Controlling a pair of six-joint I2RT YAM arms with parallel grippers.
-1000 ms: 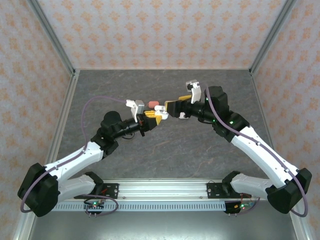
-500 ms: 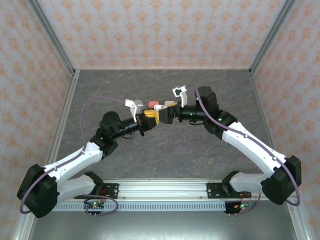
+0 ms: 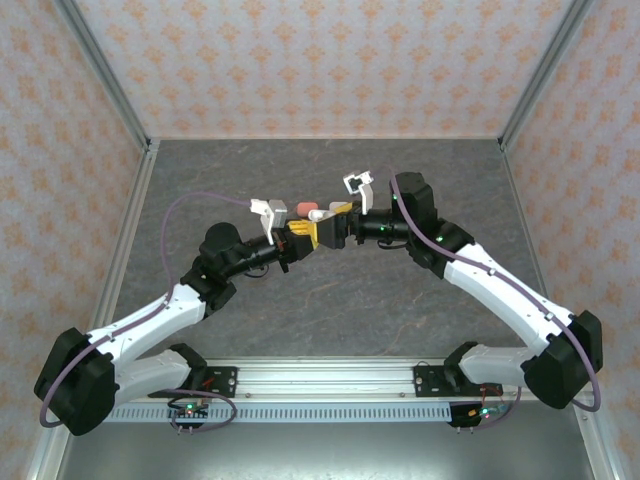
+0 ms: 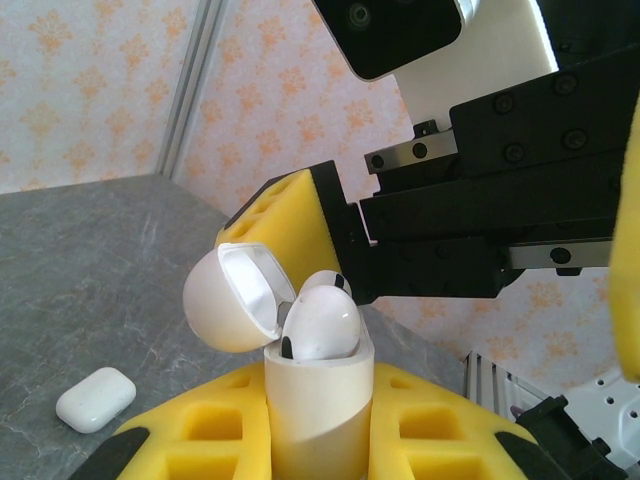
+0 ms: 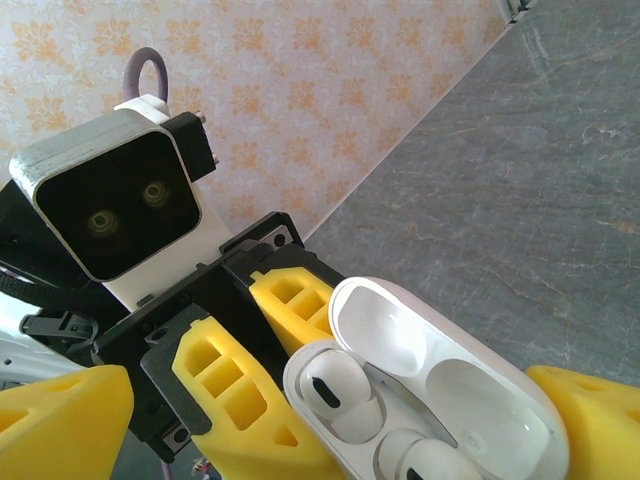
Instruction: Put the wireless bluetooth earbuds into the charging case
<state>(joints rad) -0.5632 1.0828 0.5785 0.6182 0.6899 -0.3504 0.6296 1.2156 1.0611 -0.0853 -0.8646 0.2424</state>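
Note:
My left gripper (image 3: 316, 236) is shut on the base of an upright white charging case (image 4: 318, 400), whose lid (image 4: 235, 300) is swung open. Two white earbuds sit in the case's wells, one (image 4: 322, 325) in front and another (image 4: 330, 282) behind it. The right wrist view shows the same case (image 5: 455, 385) from above, with one earbud (image 5: 335, 390) seated and a second earbud (image 5: 432, 467) at the bottom edge. My right gripper (image 3: 340, 222) is open, with one yellow finger (image 5: 60, 420) on each side of the case.
On the grey table just behind the grippers lie a salmon-pink case (image 3: 307, 206) and a closed white case (image 3: 321, 213), the white one also seen as the closed case (image 4: 96, 398). Patterned walls and metal posts enclose the table.
Since one second ago my right gripper has moved left up to the case held by my left gripper. Nothing has shifted over the last half second.

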